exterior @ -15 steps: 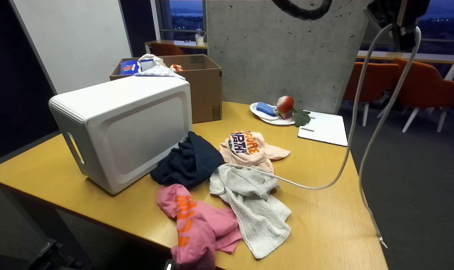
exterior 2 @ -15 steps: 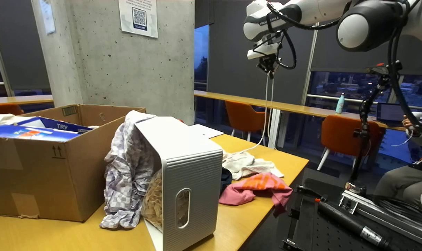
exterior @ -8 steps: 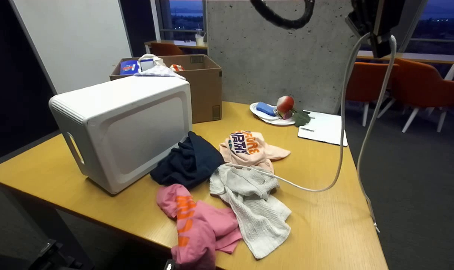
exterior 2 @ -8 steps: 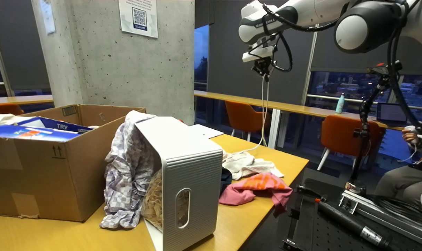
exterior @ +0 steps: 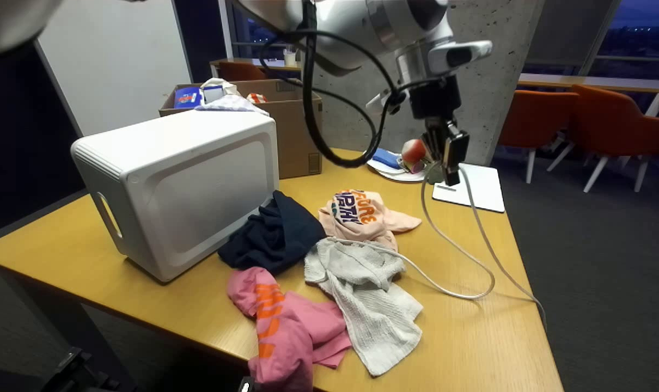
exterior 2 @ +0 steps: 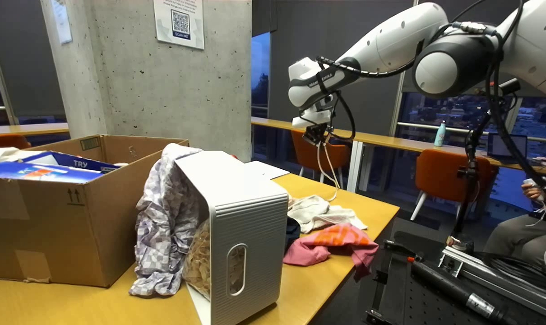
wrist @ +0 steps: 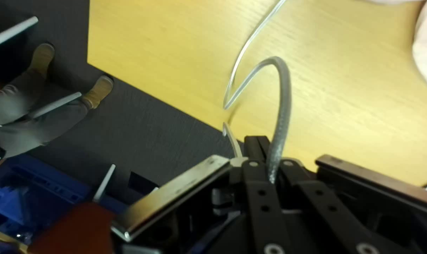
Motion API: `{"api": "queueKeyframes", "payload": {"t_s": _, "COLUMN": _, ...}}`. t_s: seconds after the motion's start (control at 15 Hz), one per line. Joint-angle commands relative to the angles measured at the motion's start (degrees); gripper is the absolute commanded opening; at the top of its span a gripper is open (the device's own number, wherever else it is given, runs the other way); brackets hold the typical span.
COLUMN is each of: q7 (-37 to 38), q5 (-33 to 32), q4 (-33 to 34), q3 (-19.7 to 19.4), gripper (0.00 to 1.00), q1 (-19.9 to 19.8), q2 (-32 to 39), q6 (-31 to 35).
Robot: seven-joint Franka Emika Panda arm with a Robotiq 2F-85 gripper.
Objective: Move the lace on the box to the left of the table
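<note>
My gripper (exterior: 452,175) is shut on a thin whitish lace (exterior: 474,298) and holds it above the table. The gripper also shows in the other exterior picture (exterior 2: 317,135) and in the wrist view (wrist: 257,144). From the jaws one strand bends down to the table and runs back to the white cloth (exterior: 370,294); the other runs to the table's edge and hangs over it. In the wrist view the lace (wrist: 285,91) arches up from between the fingers. A white box (exterior: 209,190) lies on its side; it is in both exterior views (exterior 2: 255,234).
A brown cardboard box (exterior: 299,136) stands behind the white box. A navy cloth (exterior: 275,234), a pink cloth (exterior: 302,326) and a peach cloth (exterior: 357,215) lie around the white cloth. A plate (exterior: 381,169) and a white board (exterior: 479,188) are at the back.
My gripper has come down and moved left in both exterior views, with the lace still in it. The loop of lace hangs lower, and its free end has been drawn up along the table edge.
</note>
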Motion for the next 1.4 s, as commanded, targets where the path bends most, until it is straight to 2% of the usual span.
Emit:
{"api": "queueKeyframes", "payload": {"t_s": 0.0, "q7": -0.44, "q5": 1.47, "q4": 0.97, "q3": 2.3, "gripper": 0.01, "q1": -0.2, "q2": 4.45, "q6": 2.14}}
{"api": "queueKeyframes", "payload": {"t_s": 0.4, "q7": -1.13, "q5": 1.6, "q4": 3.83, "q3": 4.7, "gripper": 0.01, "q1": -0.12, "q2": 10.17, "q6": 1.0}}
{"api": "queueKeyframes", "payload": {"t_s": 0.87, "q7": -8.95, "q5": 1.92, "q4": 3.56, "q3": 12.14, "gripper": 0.01, "q1": 4.78, "q2": 6.93, "q6": 2.49}}
{"api": "queueKeyframes", "payload": {"t_s": 1.07, "q7": -10.44, "q5": 1.97, "q4": 3.93, "q3": 13.78, "gripper": 0.01, "q1": 6.61, "q2": 5.11, "q6": 2.49}}
{"api": "queueKeyframes", "payload": {"t_s": 1.33, "q7": -11.73, "q5": 2.23, "q4": 2.88, "q3": 14.34, "gripper": 0.01, "q1": 5.98, "q2": 5.23, "q6": 2.97}}
